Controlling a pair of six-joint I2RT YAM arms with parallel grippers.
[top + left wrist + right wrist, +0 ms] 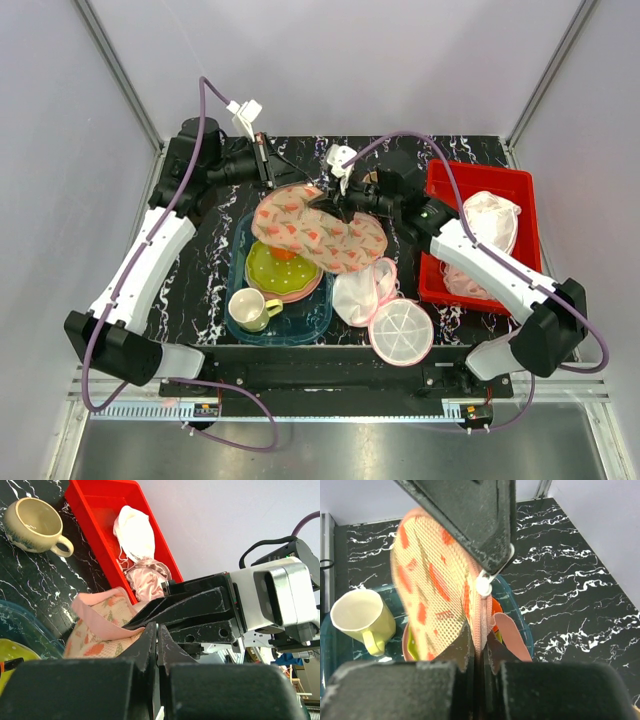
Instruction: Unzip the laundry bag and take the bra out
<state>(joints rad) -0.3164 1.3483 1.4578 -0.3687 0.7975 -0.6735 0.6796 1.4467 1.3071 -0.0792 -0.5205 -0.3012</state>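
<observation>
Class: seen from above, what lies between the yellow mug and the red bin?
A crumpled white mesh pouch lies between the mug and the bin, clearest in the top view.

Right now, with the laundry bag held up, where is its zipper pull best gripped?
Probably pinch the round zipper pull across its flat faces, from the side: it stands out from the upright pink seam of the laundry bag, beyond the right gripper.

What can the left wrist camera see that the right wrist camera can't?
Only the left wrist view shows the red bin holding the bra and a white garment. Only the right wrist view shows the bag's zipper pull. Both show the laundry bag and the mug.
</observation>
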